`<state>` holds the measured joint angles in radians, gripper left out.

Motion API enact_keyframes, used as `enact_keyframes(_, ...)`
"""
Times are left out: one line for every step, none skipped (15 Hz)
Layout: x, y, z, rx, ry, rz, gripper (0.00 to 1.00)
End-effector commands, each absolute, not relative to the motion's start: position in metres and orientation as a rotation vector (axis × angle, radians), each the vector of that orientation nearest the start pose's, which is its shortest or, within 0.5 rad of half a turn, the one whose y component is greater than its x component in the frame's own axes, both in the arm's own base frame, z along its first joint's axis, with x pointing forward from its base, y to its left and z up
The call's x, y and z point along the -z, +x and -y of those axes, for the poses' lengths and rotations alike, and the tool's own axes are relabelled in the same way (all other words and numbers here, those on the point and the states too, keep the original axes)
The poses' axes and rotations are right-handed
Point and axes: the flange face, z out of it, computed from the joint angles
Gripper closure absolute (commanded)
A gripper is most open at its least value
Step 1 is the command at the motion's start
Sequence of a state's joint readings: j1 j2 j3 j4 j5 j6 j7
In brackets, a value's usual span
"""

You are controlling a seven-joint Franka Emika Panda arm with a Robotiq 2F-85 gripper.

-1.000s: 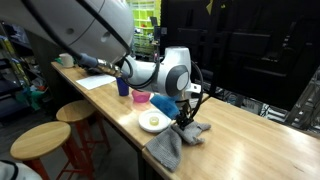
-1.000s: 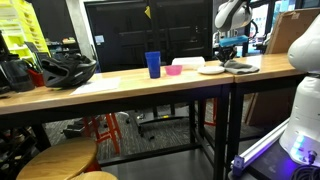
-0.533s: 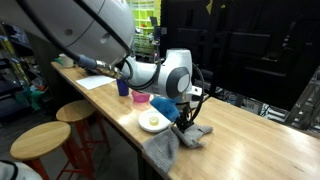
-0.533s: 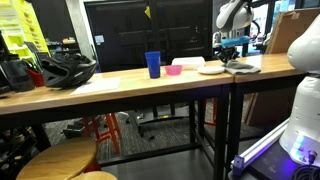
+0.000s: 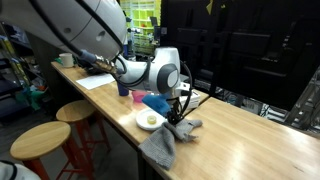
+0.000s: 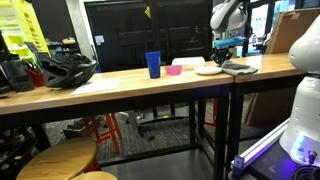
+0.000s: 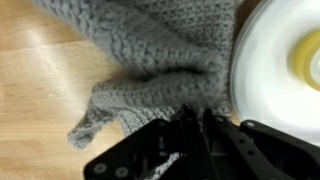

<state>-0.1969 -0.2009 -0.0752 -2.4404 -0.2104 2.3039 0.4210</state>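
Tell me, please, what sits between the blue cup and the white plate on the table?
A pink bowl sits between the blue cup and the white plate; both exterior views show it.

Grey cloth (image 7: pixel 150 60): coarse knit, matt, rough to the eye. White plate (image 7: pixel 262 80): smooth, glossy. Wooden counter (image 7: pixel 40 90): pale, smooth, faint sheen. Black hand (image 7: pixel 200 118): matt, hard plastic look.

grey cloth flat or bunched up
Bunched up: the grey cloth puckers into folds where the shut jaws pinch it, beside the white plate.
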Motion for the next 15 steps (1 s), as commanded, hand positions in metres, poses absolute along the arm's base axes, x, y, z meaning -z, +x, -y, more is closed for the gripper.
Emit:
enact_keyframes(-0.381, 0.45, 0.115, 0.067, -3.152, -0.882, 0.98)
enact_keyframes(-0.382, 0.451, 0.113, 0.066, -3.154, -0.877, 0.98)
enact_keyframes(-0.383, 0.452, 0.112, 0.059, -3.153, -0.871, 0.98)
enact_keyframes(-0.383, 0.452, 0.11, 0.034, -3.144, -0.863, 0.98)
enact_keyframes(-0.383, 0.453, 0.11, 0.025, -3.136, -0.877, 0.98)
enact_keyframes(-0.384, 0.452, 0.111, 0.024, -3.13, -0.899, 0.98)
enact_keyframes(-0.384, 0.45, 0.115, 0.03, -3.126, -0.913, 0.98)
enact_keyframes(-0.383, 0.446, 0.12, 0.04, -3.123, -0.928, 0.98)
enact_keyframes(-0.382, 0.443, 0.124, 0.047, -3.12, -0.939, 0.98)
enact_keyframes(-0.381, 0.441, 0.129, 0.055, -3.113, -0.953, 0.98)
enact_keyframes(-0.381, 0.438, 0.135, 0.047, -3.099, -0.965, 0.98)
enact_keyframes(-0.38, 0.434, 0.142, 0.041, -3.078, -0.984, 0.98)
enact_keyframes(-0.38, 0.431, 0.149, 0.035, -3.056, -1.008, 0.98)
enact_keyframes(-0.379, 0.427, 0.156, 0.024, -3.032, -1.031, 0.98)
enact_keyframes(-0.376, 0.421, 0.165, 0.01, -3.004, -1.052, 0.98)
